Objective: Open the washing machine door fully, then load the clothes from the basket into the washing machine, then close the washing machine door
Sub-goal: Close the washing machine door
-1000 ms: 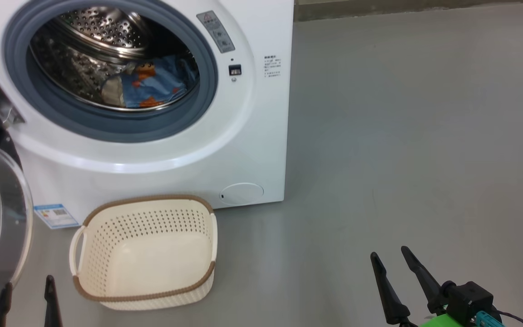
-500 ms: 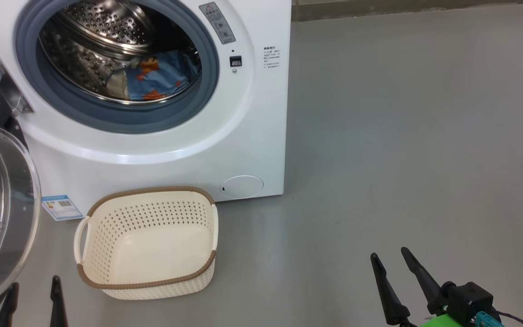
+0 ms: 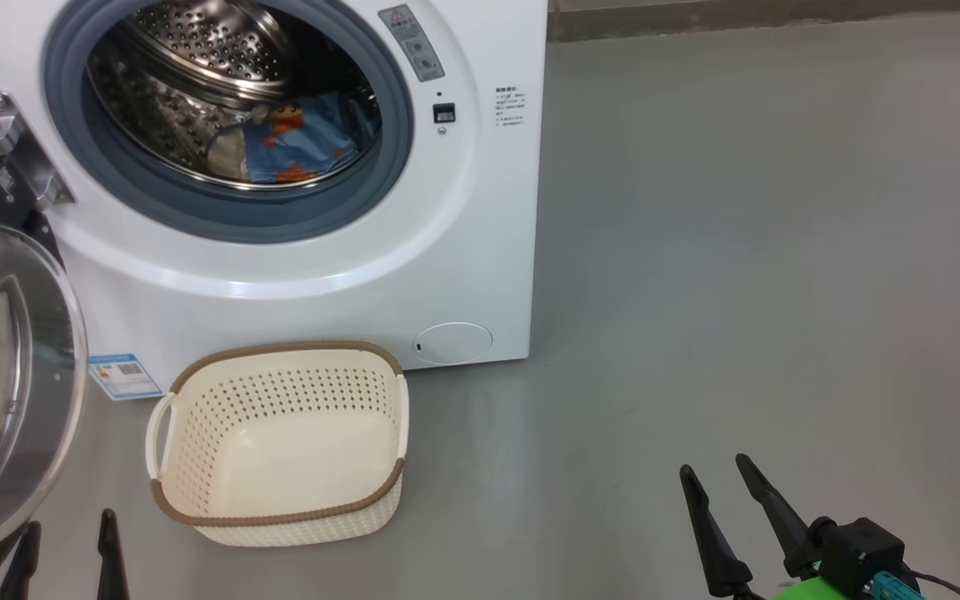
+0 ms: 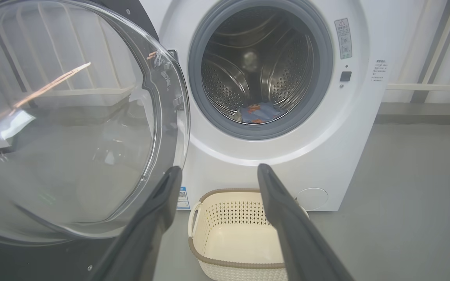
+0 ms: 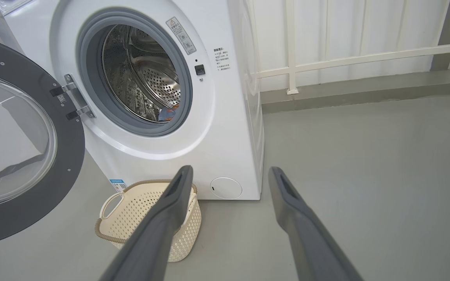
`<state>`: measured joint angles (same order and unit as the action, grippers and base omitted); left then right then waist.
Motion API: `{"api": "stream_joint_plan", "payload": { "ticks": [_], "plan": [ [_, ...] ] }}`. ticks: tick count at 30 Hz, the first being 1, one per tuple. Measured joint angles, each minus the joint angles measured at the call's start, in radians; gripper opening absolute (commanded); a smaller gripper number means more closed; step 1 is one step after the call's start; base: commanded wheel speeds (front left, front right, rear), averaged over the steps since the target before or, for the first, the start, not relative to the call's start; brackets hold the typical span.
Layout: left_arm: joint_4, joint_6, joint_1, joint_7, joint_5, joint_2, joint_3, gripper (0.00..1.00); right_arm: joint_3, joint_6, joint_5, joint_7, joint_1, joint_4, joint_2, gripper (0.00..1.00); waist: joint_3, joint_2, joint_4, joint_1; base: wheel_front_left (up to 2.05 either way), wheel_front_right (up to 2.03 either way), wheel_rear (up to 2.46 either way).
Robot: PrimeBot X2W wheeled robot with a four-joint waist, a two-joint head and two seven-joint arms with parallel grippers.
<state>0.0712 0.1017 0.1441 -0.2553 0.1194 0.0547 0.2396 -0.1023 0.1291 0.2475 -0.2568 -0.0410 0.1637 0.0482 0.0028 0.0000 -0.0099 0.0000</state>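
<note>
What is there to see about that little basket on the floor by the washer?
The basket is a small tub of cream plastic, rectangular with rounded corners. It has rows of holes in its sides, a brown woven-look rim and a loop handle on its side. It stands upright and empty on the grey floor, close in front of the white washing machine, below its open drum. Whether it touches the machine I cannot tell.

Light is bright, even and diffuse, with only faint shadows. The grey floor [image 3: 738,250] carries a pale sheen before the washing machine [image 3: 480,217], whose white front bears a soft glare band under the opening. The washing machine door [image 4: 72,117] shows streaky reflections in its glass. The steel drum [image 3: 188,50] glints, dim deeper in. The 2 wrist views bow straight lines near the edges.
</note>
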Motion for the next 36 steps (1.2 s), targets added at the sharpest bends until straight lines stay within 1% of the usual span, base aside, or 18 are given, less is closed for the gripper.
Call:
{"api": "stream_joint_plan", "payload": {
  "ticks": [9, 16, 36],
  "plan": [
    [0.012, 0.0, 0.0, 0.0, 0.0, 0.0, 0.003, 1.0, -0.003, 0.0, -0.001, 0.0, 0.0, 0.004, 0.0, 1.0, -0.004, 0.0, 0.023, 0.0, 0.0, 0.0, 0.0],
    [0.017, 0.0, 0.0, 0.0, 0.002, -0.002, 0.008, 1.0, -0.002, 0.0, -0.001, 0.0, 0.0, 0.003, 0.0, 1.0, 0.003, 0.0, 0.057, 0.0, 0.0, 0.0, 0.0],
    [0.03, 0.0, 0.0, 0.0, 0.008, -0.007, 0.019, 1.0, -0.007, 0.0, -0.011, 0.0, 0.004, 0.02, 0.0, 1.0, 0.01, 0.0, 0.218, 0.0, 0.0, 0.0, 0.0]
  ]
}}
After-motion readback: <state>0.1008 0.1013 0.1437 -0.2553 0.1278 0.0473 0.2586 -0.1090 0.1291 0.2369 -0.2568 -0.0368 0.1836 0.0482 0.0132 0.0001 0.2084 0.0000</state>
